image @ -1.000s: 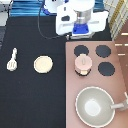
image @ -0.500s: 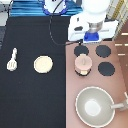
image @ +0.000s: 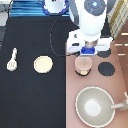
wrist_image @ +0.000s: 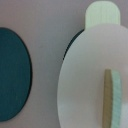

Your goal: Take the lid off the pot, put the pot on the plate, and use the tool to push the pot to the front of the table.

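Black table (image: 30,95) on the exterior view's left, pinkish stove panel (image: 100,85) on its right.

- My gripper (image: 89,50) has swung in over the stove. A second ago my arm sat near the exterior view's top, well clear of the panel; half a second ago it was partway down. Now it hangs directly above the pot (image: 83,64).
- Whether the gripper is spread or closed, I cannot tell.
- Lid (wrist_image: 95,80) fills the wrist view's right half, knob edge-on, one side tab of the pot poking out past its rim. Judged from that, the lid is on the pot and not yet lifted.
- Pot has not shifted across the three exterior views; it sits over a burner on the panel.
- Plate (image: 43,64) lies on the table, well apart from the pot, toward the exterior view's left. Unmoved.
- Tool (image: 12,59) lies further left again, near the table edge. Unmoved.
- Big pan (image: 95,107) sits below the pot on the panel, untouched.
- Meaning: approach for the lid step is under way; nothing of the task is done so far.
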### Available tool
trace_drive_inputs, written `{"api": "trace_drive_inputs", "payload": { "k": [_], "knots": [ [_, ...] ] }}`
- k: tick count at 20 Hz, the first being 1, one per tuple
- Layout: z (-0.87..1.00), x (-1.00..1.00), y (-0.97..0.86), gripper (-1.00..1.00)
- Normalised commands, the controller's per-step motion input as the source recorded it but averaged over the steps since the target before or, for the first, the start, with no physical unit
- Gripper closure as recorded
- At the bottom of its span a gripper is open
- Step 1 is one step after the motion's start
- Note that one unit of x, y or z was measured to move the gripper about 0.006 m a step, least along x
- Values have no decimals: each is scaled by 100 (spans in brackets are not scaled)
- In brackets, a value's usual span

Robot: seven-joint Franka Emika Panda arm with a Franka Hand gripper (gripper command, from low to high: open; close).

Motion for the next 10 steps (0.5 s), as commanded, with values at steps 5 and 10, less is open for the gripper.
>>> {"api": "trace_drive_inputs", "payload": {
  "k": [5,10],
  "knots": [
    [-35,0,29,-100],
    [-25,6,24,-100]
  ]
}}
